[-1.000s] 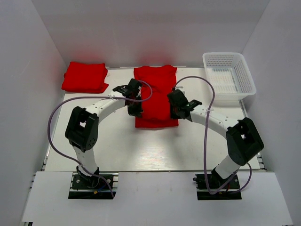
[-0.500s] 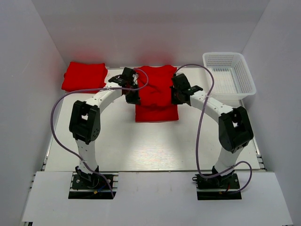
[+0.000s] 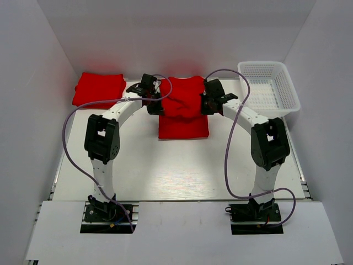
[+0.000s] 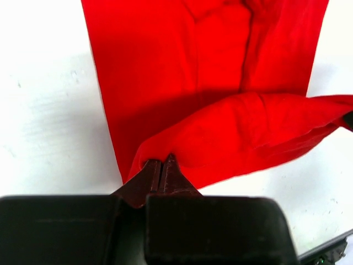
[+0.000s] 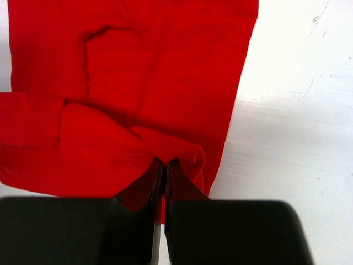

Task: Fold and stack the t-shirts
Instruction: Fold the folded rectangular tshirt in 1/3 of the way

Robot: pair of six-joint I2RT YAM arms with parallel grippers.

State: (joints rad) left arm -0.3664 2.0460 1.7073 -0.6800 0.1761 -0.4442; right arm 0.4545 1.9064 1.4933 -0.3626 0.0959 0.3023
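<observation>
A red t-shirt (image 3: 183, 124) lies flat in the middle of the table, its near part lifted and doubled back over itself. My left gripper (image 3: 156, 106) is shut on the left corner of that raised fold (image 4: 248, 132). In the left wrist view my left gripper (image 4: 161, 163) pinches cloth at its tips. My right gripper (image 3: 208, 105) is shut on the right corner; in the right wrist view my right gripper (image 5: 164, 164) holds bunched red fabric (image 5: 99, 143). A folded stack of red t-shirts (image 3: 99, 89) rests at the far left.
A white mesh basket (image 3: 268, 93) stands at the far right, close to the right arm. White walls enclose the table on three sides. Purple cables loop off both arms above the table.
Both grippers have moved away from the arm bases toward the far end, carrying the shirt's near edge up and over the shirt. The arms have stretched out further.
</observation>
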